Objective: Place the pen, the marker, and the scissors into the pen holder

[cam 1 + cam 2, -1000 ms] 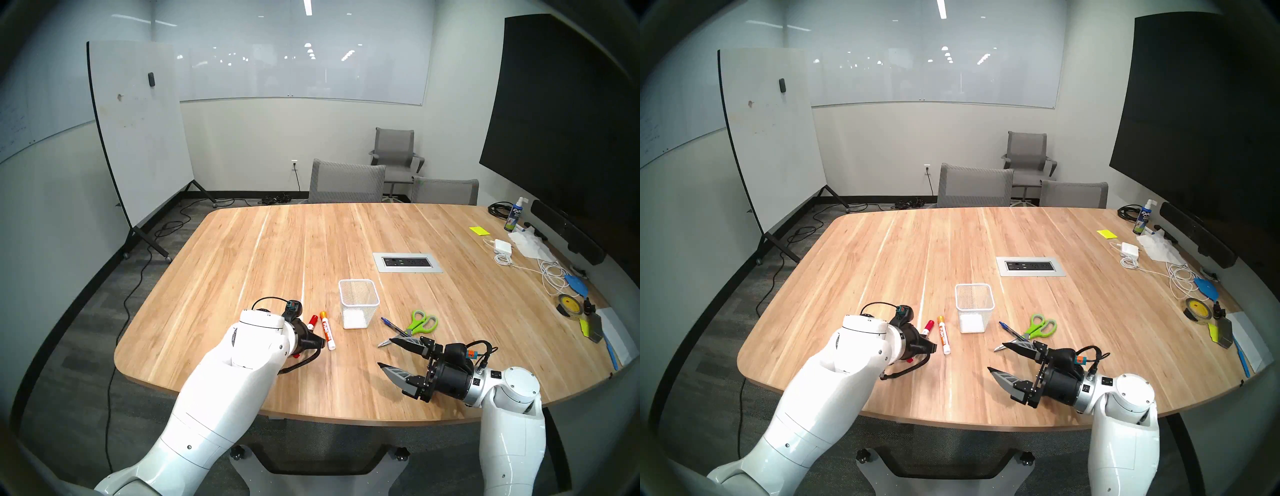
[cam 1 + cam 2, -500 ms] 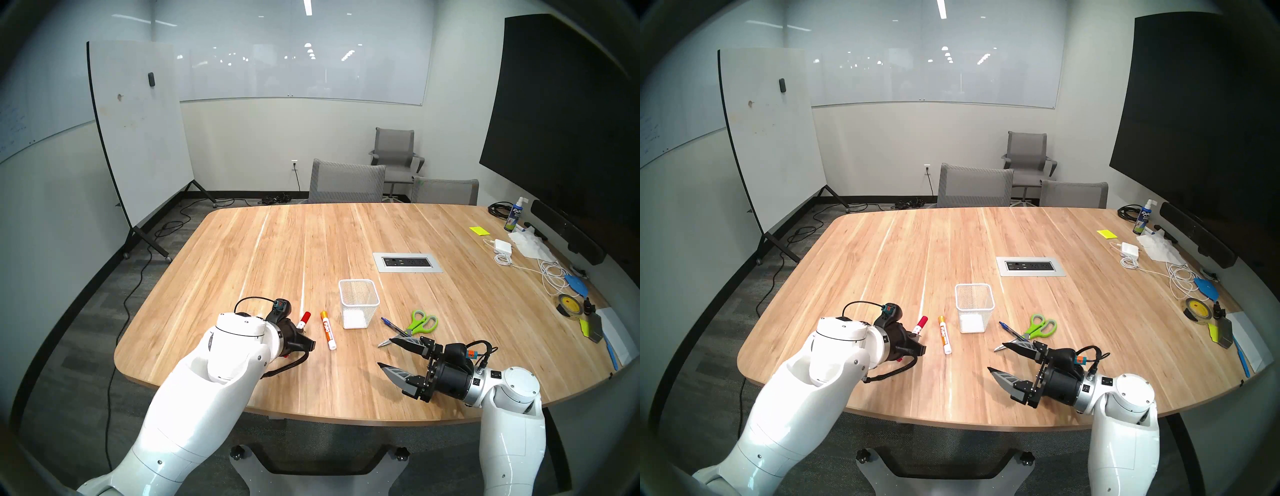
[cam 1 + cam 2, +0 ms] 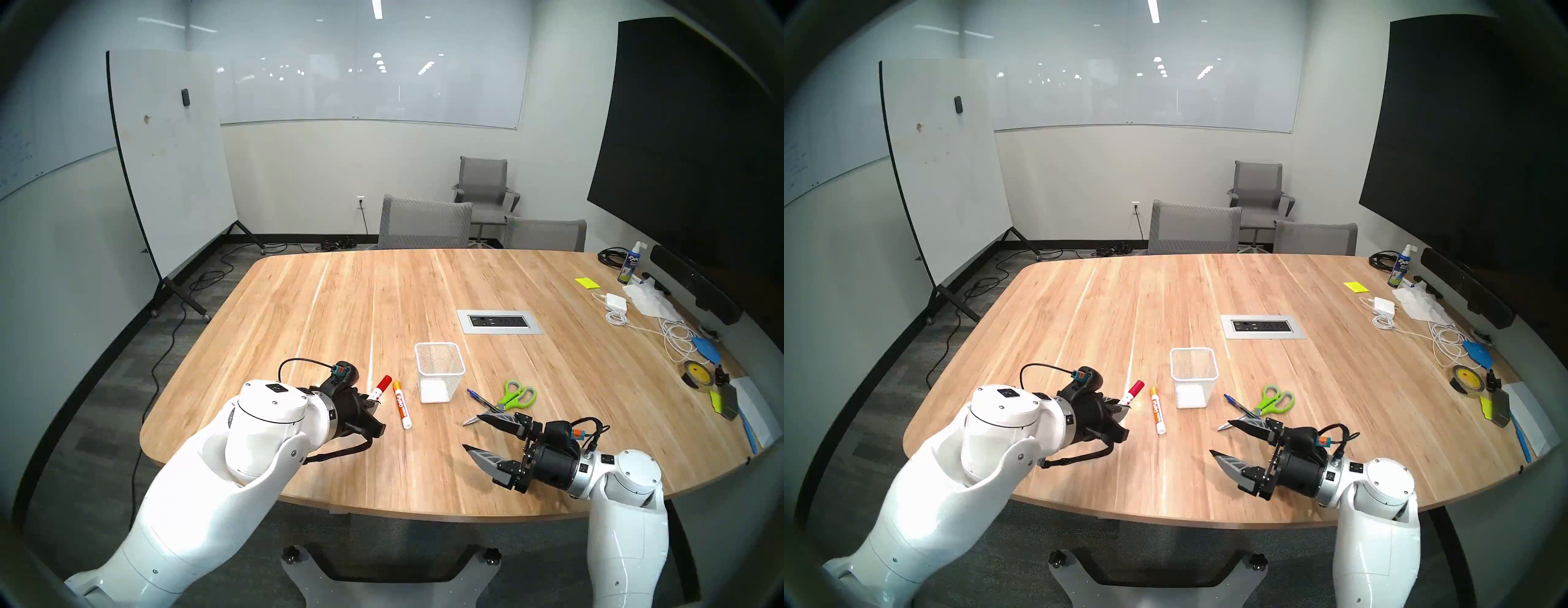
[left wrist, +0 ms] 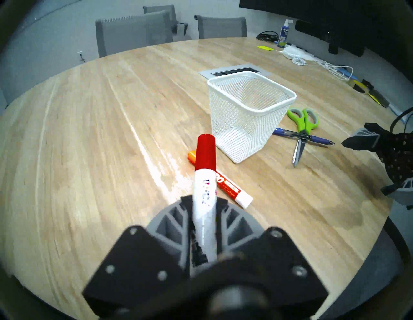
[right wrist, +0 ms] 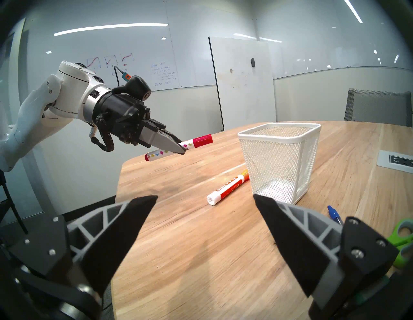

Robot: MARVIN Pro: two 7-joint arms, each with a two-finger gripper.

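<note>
Left tool (image 5: 178,148) clenched on the red-capped marker (image 5: 178,146), lifted clear of the wooden tabletop (image 3: 382,297), cap toward the white wire-mesh pen holder (image 3: 440,373). Orange-capped marker (image 3: 401,404) flat on the wood just left of that square, round-cornered cup. Thin blue pen (image 3: 481,399) crossed over green-handled scissors (image 3: 511,397) right of it. Right tool (image 3: 479,433) spread wide, near the scissors' blades. Bare planks beyond the cup.
</note>
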